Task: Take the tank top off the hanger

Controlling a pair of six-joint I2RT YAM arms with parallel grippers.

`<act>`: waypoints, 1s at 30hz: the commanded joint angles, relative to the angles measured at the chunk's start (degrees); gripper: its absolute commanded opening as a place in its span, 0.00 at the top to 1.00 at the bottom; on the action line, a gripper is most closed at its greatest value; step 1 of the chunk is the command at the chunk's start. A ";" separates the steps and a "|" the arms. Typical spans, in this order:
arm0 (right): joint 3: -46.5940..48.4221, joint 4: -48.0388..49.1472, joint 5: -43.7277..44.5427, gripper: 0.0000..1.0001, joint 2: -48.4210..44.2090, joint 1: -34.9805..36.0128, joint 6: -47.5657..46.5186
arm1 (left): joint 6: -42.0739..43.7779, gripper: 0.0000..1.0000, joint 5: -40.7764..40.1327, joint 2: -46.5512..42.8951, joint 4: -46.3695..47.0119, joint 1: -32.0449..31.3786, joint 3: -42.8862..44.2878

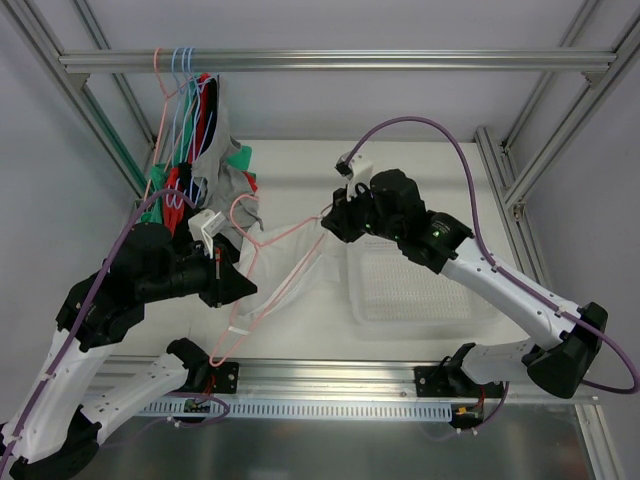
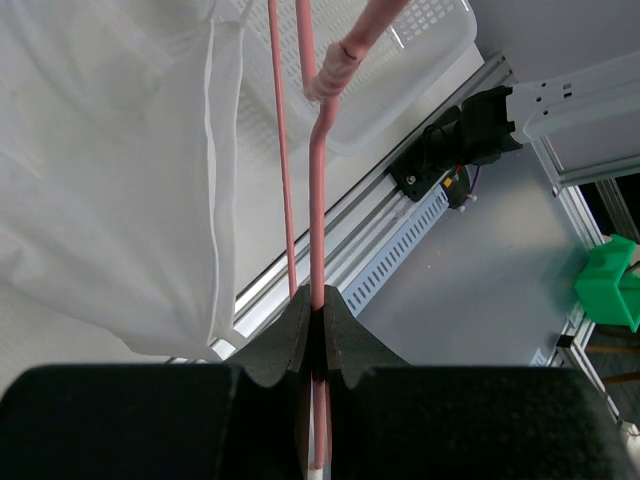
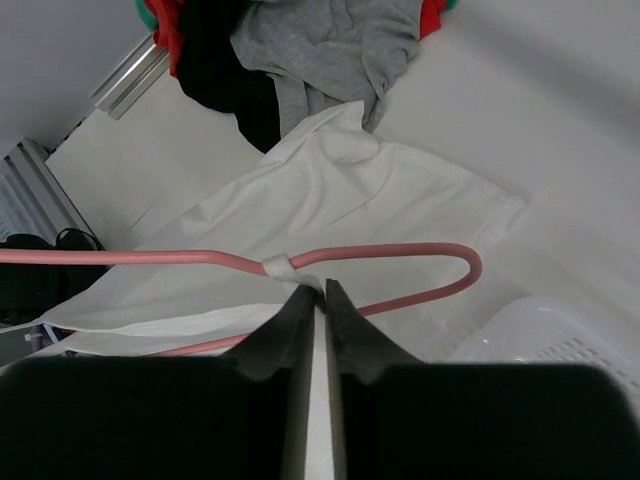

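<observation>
The pink wire hanger hangs in the air between my two grippers, with the white tank top draped over it. My left gripper is shut on the hanger's wire, which shows clamped in the left wrist view; the tank top hangs to the left of it. My right gripper is shut on a white strap of the tank top. In the right wrist view the strap is still wrapped round the hanger just beyond the fingertips.
A clear plastic basket sits on the table at the right, below the right arm. Several hangers with coloured clothes hang from the rail at the back left. A grey garment lies behind the tank top. Aluminium frame posts stand on both sides.
</observation>
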 commanded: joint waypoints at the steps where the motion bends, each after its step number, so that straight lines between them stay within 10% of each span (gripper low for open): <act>1: 2.23 4.77 -0.11 0.97 -0.04 0.27 0.20 | -0.96 1.00 0.82 0.15 2.06 -0.50 0.05; 13: 6.87 -3.92 11.06 1.00 -2.41 -8.41 -0.68 | 0.09 1.00 2.74 0.15 1.97 -0.50 -2.77; 21: 10.85 -8.06 -0.52 1.00 0.94 -14.15 -1.48 | 0.44 1.00 1.45 -3.79 2.50 -0.50 3.73; 30: 3.48 7.04 -26.98 1.00 -7.58 -13.88 9.94 | -0.43 1.00 -0.23 -8.72 38.84 -0.59 -2.83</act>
